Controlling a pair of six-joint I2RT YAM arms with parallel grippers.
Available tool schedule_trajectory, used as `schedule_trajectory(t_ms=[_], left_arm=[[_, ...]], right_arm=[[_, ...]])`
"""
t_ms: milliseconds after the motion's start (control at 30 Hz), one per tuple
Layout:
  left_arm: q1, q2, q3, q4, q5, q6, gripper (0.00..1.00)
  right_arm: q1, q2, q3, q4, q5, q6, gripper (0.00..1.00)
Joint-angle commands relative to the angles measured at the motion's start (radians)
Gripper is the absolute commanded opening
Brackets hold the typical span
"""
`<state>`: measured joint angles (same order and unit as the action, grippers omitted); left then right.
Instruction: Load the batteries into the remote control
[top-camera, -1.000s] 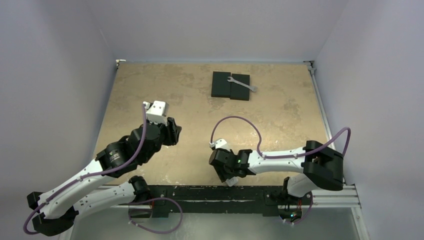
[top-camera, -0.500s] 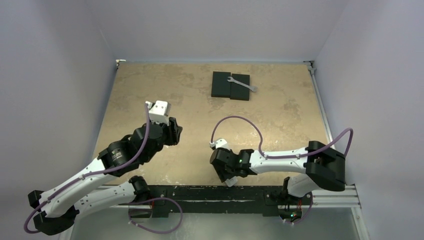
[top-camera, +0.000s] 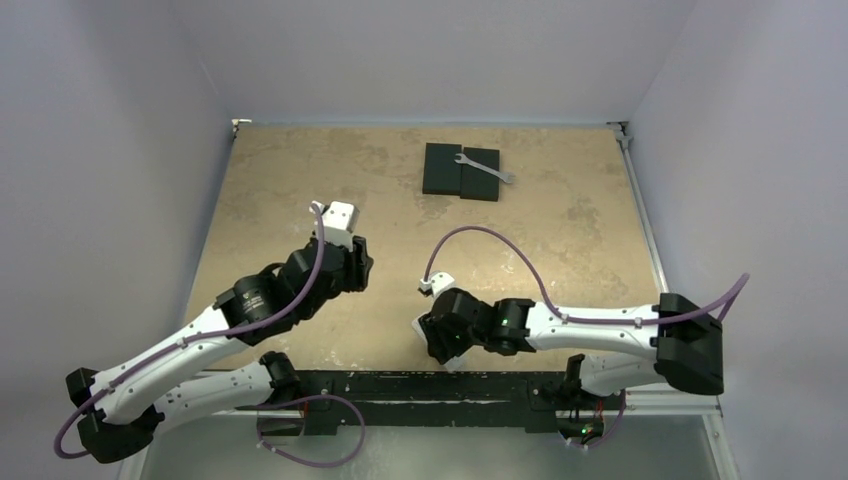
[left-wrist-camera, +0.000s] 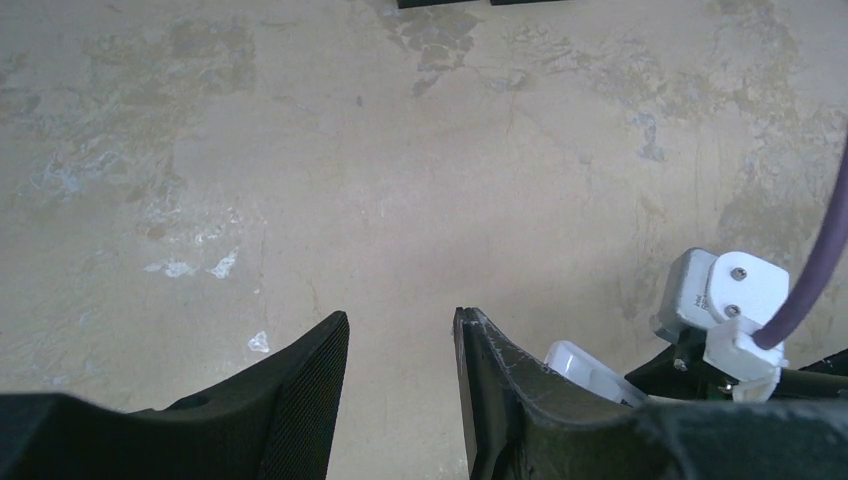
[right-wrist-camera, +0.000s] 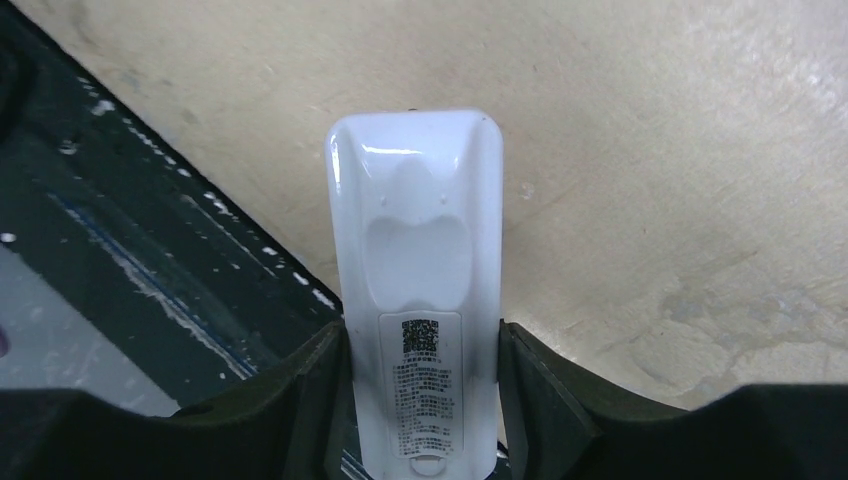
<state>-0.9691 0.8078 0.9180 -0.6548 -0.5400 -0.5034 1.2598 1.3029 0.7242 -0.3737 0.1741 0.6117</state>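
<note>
Left arm's swung inward. Our right gripper (right-wrist-camera: 420, 345) pinches the remote control (right-wrist-camera: 415, 220), back up, over the table (top-camera: 300, 180)'s near edge; left gripper (left-wrist-camera: 400, 335) gapes empty. We'd hold it level.

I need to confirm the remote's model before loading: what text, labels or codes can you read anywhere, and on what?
Sticker on the back of the remote: a square code and lines of tiny print, too small to read.
No writing is readable in any view.
</note>
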Motion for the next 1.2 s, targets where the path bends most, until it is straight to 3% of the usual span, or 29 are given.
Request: schedule_trajectory(t_ms=[0,367,667,967,1167], left_arm=[[0.004,0.013,-0.015,0.064,0.1,0.048,0.43],[0.004,0.05,-0.007,0.091,0.389,0.155,0.46],[0.004,-0.006,0.012,0.108,0.632,0.247,0.47],[0.004,-0.134,-0.025,0.189,0.915,0.397,0.5],[0.003,-0.142,-0.002,0.151,1.077,0.465,0.54]], right_arm=[[-0.028,-0.068,0.021,0.088,-0.079,-0.112,0.26],[-0.147,-0.131,0.08,0.125,-0.372,-0.259,0.25],[-0.221,-0.236,0.062,0.164,-0.616,-0.294,0.25],[-0.262,-0.321,0.029,0.174,-0.727,-0.299,0.26],[-0.267,-0.336,0.033,0.189,-0.817,-0.32,0.26]])
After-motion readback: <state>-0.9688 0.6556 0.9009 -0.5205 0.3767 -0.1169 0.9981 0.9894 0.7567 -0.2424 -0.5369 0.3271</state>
